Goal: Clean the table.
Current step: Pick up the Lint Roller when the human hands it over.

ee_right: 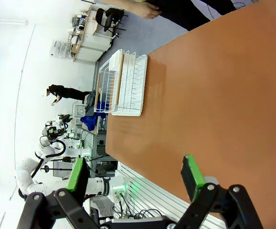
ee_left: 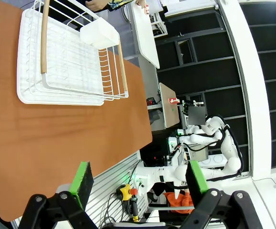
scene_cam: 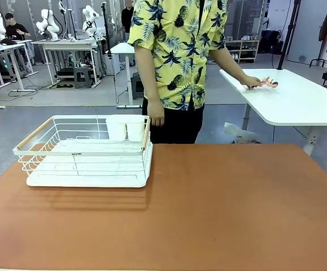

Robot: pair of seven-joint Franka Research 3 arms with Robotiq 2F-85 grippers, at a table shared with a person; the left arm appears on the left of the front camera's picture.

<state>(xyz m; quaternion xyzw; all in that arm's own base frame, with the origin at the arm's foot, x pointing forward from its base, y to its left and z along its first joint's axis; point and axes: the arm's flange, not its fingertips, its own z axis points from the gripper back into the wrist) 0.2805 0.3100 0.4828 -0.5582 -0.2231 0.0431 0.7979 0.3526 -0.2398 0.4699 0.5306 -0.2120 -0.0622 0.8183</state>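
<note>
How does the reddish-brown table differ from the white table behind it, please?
The reddish-brown table lies nearest the camera; the white table stands farther off, at the right. The reddish-brown table bears a white dish rack; the white table has the person's hand resting on it. Both have smooth, flat tops.

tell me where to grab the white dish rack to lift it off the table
Probably the wooden handle at the left end of the dish rack: a slim, straight bar along the top rim, clear from above. Come straight down with the left gripper, open jaws across the bar. The thin wires offer a poorer hold.
</note>
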